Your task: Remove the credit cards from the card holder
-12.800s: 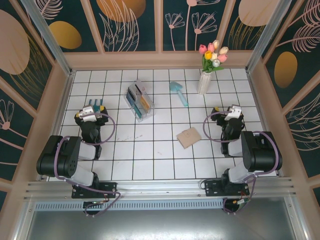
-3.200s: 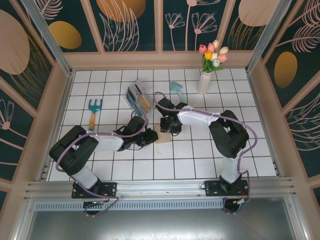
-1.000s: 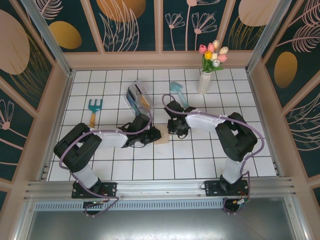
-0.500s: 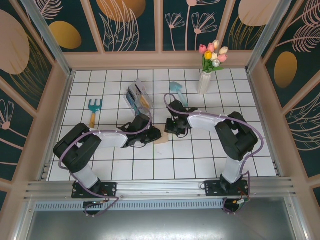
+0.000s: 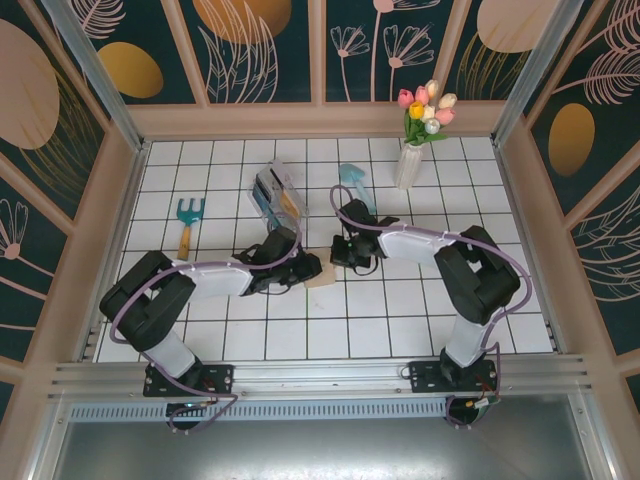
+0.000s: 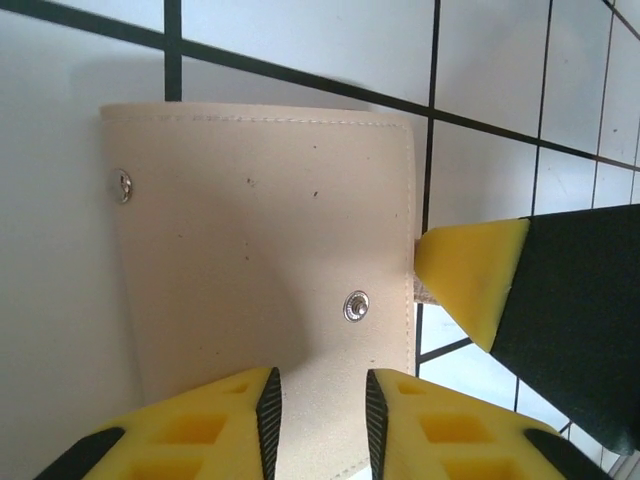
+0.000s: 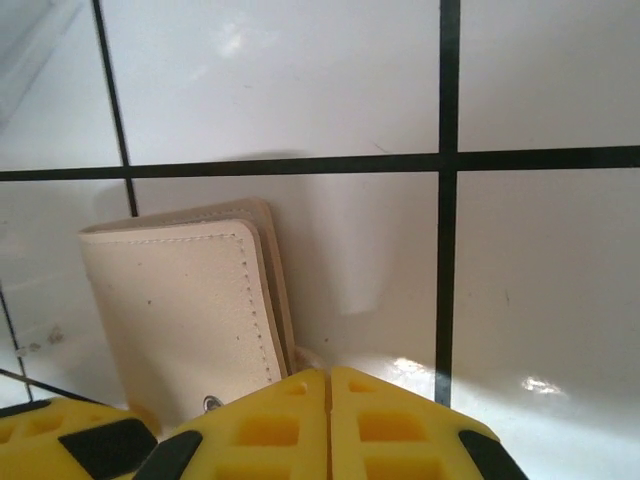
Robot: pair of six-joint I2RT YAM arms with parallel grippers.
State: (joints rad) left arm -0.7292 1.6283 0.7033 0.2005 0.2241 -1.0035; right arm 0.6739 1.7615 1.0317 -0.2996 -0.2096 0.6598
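From above, the holder (image 5: 322, 278) lies folded shut on the table (image 5: 400, 330), near the middle, between the two arms. The left gripper (image 5: 304, 272) is at its left side and the right gripper (image 5: 340, 262) at its far right side.

In the left wrist view, the left fingers (image 6: 220, 425) stand a narrow gap apart with nothing between them, low over the holder's edge, near a snap (image 6: 356, 306). One yellow tip of the right gripper touches the holder's right edge.

In the right wrist view, the right fingers (image 7: 270, 425) are pressed together at the holder's corner. A small beige bit lies just at their tips (whether it is pinched, I cannot tell).

The holder looks light, thin and soft, so I think it will slide on the glossy tiles. One gripper should press it down while the other lifts the free flap edge by the snap. The cards (inside, I suppose) should be stiff and slippery, so it is best to pinch a short edge.
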